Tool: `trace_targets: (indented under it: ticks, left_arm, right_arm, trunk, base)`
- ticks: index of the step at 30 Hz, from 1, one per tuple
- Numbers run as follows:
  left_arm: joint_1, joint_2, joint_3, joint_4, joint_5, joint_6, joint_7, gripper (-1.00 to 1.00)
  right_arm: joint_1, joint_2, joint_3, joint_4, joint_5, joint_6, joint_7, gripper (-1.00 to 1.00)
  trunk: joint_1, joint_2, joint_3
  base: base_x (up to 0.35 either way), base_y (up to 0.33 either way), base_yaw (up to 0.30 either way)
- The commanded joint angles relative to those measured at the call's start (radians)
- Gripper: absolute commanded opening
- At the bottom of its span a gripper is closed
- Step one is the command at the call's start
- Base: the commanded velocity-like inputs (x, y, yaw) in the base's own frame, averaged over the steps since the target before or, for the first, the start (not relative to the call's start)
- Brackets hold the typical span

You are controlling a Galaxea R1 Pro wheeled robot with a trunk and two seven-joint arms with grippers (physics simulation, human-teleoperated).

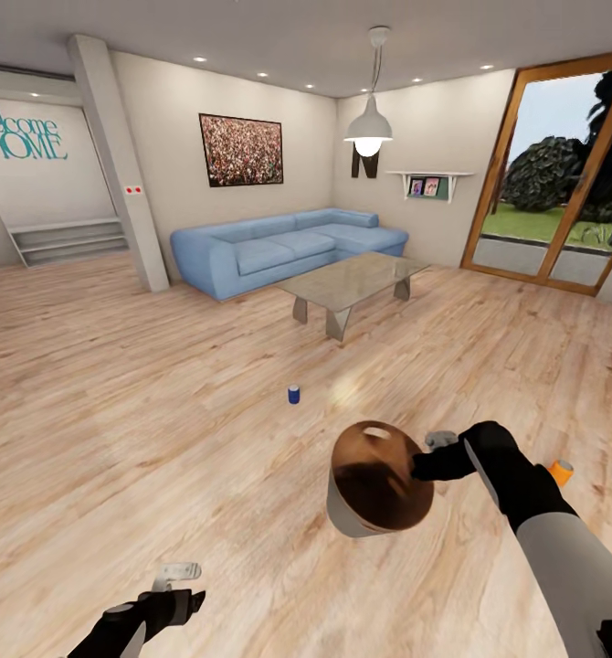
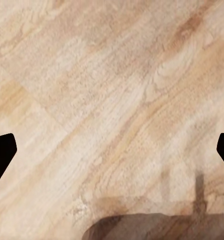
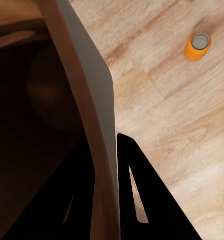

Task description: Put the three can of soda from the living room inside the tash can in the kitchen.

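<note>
Right gripper (image 1: 431, 454): black, two-fingered; jaws closed on the rim wall of the small round tapered bin (image 1: 347, 516), grey outside and tan-brown inside. In the right wrist view the wall (image 3: 94, 115) is pinched between the two black fingers (image 3: 137, 200), one inside the bin, one outside. The bin is held clear of the floor and tilted, its mouth turned up toward the head camera.

Left gripper (image 1: 176, 585): black, low over the light wood plank floor (image 1: 160, 411). Jaws spread wide, nothing between them; in the left wrist view bare boards (image 2: 112, 100) are seen between the two dark finger tips.

Orange soda can with silvery top (image 1: 561, 472): upright on the floor, just beyond the right forearm; also seen at (image 3: 197, 46), outside the held bin wall, apart from the jaws.

Dark blue soda can (image 1: 293, 395): upright on the floor, ahead of both grippers, well apart from either.

Background: blue corner sofa (image 1: 288, 247), glass coffee table (image 1: 353, 283), both far beyond the jaws.
</note>
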Motion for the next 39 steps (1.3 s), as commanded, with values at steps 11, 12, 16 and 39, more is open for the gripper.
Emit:
trace_targets:
  ticks: [11,12,16,39]
  left_arm:
    - [0.000,0.000,-0.003,-0.001,0.000,-0.002,-0.019,1.00]
    - [0.000,0.000,-0.003,-0.001,0.000,-0.002,-0.020,1.00]
    - [0.000,0.000,-0.002,-0.001,0.000,0.000,-0.023,1.00]
    - [-0.216,0.118,0.004,-0.089,-0.006,0.221,-0.283,1.00]
  right_arm:
    - [-0.002,-0.001,0.032,0.001,-0.028,0.007,0.003,-1.00]
    - [-0.001,-0.001,0.033,0.001,-0.028,0.007,0.003,-1.00]
    - [0.001,0.000,0.037,0.001,-0.028,0.007,0.002,-1.00]
    - [0.020,-0.024,0.066,-0.020,-0.027,-0.035,0.009,-1.00]
  trunk:
    - [0.000,0.000,0.000]
    - [0.000,0.000,0.000]
    - [0.000,0.000,0.000]
    - [0.000,0.000,0.000]
  base:
    - [0.212,0.123,0.000]
    - [0.276,0.183,0.000]
    - [0.282,0.192,0.000]
    - [0.281,0.217,0.000]
